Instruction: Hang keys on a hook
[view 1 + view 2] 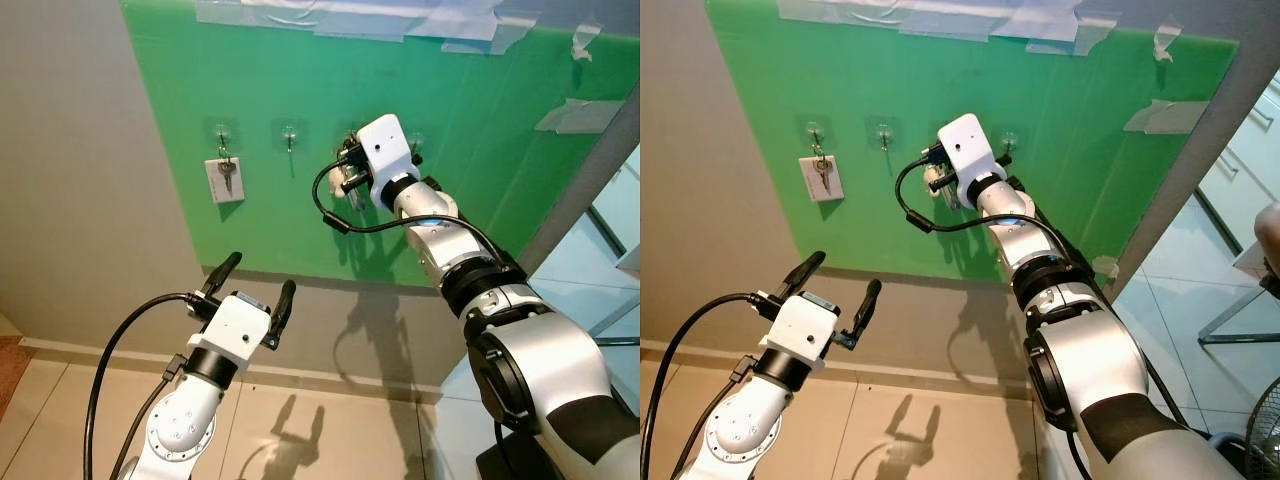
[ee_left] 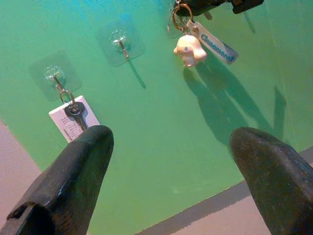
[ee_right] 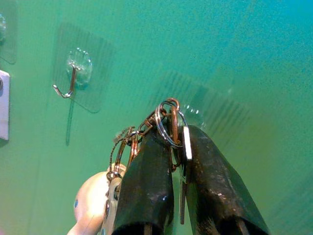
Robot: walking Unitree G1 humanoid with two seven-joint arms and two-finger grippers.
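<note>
A green board [image 1: 480,150] on the wall carries a row of clear stick-on hooks. The leftmost hook holds a key with a white tag [image 1: 224,178]. Beside it is a bare hook [image 1: 290,135]. My right gripper [image 3: 177,134] is raised against the board at the third hook [image 3: 195,113] and is shut on a key ring [image 3: 168,122]. A white plush charm [image 2: 190,49] and a blue-lettered tag [image 2: 215,46] dangle from the ring. The ring lies close to that hook; I cannot tell whether it is over it. My left gripper [image 1: 260,275] is open, low and left, empty.
Another hook [image 1: 415,148] sits just right of my right gripper. Grey wall [image 1: 80,200] borders the board on the left and below. Beige tiled floor [image 1: 330,430] lies underneath. At the right are a white unit and a metal-legged table [image 1: 1240,300].
</note>
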